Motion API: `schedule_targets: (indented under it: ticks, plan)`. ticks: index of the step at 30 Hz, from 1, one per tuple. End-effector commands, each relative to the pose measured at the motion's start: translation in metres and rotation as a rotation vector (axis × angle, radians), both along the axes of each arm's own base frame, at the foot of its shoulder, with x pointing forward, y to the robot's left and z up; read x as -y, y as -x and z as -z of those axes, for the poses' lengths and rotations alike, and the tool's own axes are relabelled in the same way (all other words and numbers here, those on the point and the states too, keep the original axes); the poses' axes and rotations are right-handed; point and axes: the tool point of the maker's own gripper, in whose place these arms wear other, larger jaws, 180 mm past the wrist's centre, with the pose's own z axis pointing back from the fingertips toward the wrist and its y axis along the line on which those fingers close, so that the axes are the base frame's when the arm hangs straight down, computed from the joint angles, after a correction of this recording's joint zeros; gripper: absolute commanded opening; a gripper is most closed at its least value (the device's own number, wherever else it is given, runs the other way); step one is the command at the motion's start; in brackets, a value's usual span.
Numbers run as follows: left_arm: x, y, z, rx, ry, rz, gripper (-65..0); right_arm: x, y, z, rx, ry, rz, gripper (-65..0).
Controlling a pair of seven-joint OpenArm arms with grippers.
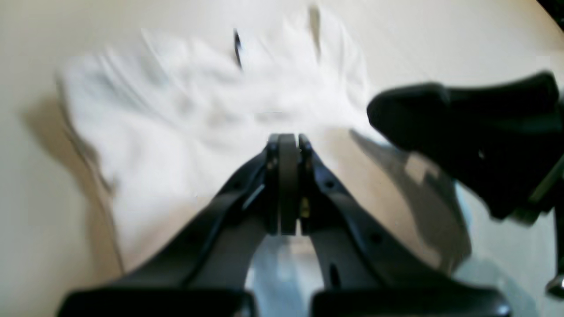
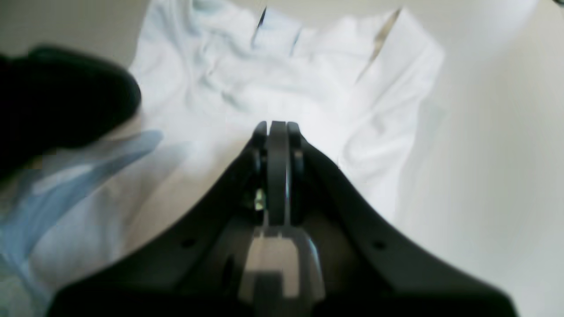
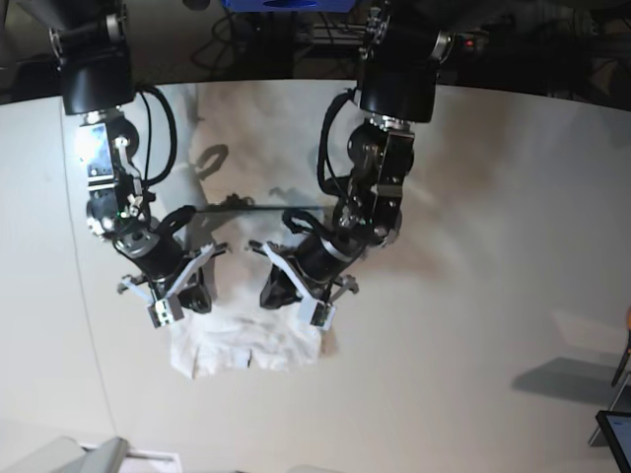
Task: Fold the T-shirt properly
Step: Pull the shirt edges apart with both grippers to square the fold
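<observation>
The T-shirt lies folded in a rough rectangle on the pale tabletop, directly below both grippers. The left gripper has its jaws pressed together over the shirt's near edge; no cloth is pinched between them. The right gripper is likewise closed, its grasp also empty.

Risk: if only one layer is caught, lifting would drag the shirt unevenly and deepen its wrinkles. The grippers sit close together above the shirt; collision is possible.

Place: a robotics lab or test bench.
Evidence: two black, cabled robot arms mounted over a broad pale rounded surface.
Background: dark equipment and loose cables behind.
</observation>
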Motion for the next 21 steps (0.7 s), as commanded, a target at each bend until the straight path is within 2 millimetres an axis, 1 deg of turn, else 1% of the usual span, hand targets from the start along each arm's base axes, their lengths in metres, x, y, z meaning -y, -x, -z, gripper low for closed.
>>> schedule_targets:
  ticks: [1,2,4,5,6,7,9,12,13,16,19,21]
  plan:
    - [0.004,-0.005,-0.018,0.06,0.027,0.008,-65.0,0.001,-0.008,-0.016,0.047,-0.014,0.006,-64.7]
    - [0.006,0.001,-0.01,0.042,0.025,0.013,-65.0,0.001,-0.003,-0.01,0.032,-0.013,0.007,-64.7]
    - [0.002,0.013,0.004,0.013,0.007,0.021,-65.0,0.001,0.004,-0.002,0.011,-0.015,0.009,-64.7]
    - [0.001,0.015,0.006,0.009,0.002,0.023,-65.0,0.0,0.006,0.001,0.002,-0.017,0.01,-64.7]
    - [0.0,0.02,0.013,-0.009,-0.002,0.023,-65.0,-0.002,0.009,0.005,-0.009,-0.025,0.01,-64.7]
    - [-0.003,0.024,0.018,-0.019,-0.009,0.022,-65.0,0.0,0.014,0.012,-0.024,-0.029,0.02,-64.7]
    - [-0.005,0.028,0.028,-0.043,-0.017,0.022,-65.0,0.005,0.016,0.019,-0.029,-0.053,0.051,-64.7]
    - [-0.014,0.03,0.045,-0.086,-0.038,0.015,-65.0,0.011,0.021,0.04,-0.062,-0.07,0.08,-64.7]
    - [-0.015,0.03,0.049,-0.095,-0.039,0.011,-65.0,0.013,0.022,0.045,-0.073,-0.071,0.084,-64.7]
    - [-0.025,0.029,0.052,-0.088,-0.053,0.003,-65.0,0.014,0.024,0.052,-0.081,-0.075,0.092,-64.7]
    - [-0.027,0.027,0.05,-0.076,-0.05,-0.005,-65.0,0.014,0.028,0.052,-0.08,-0.077,0.092,-64.7]
    - [-0.028,0.024,0.042,-0.057,-0.046,-0.007,-65.0,0.011,0.025,0.037,-0.038,-0.082,0.082,-64.7]
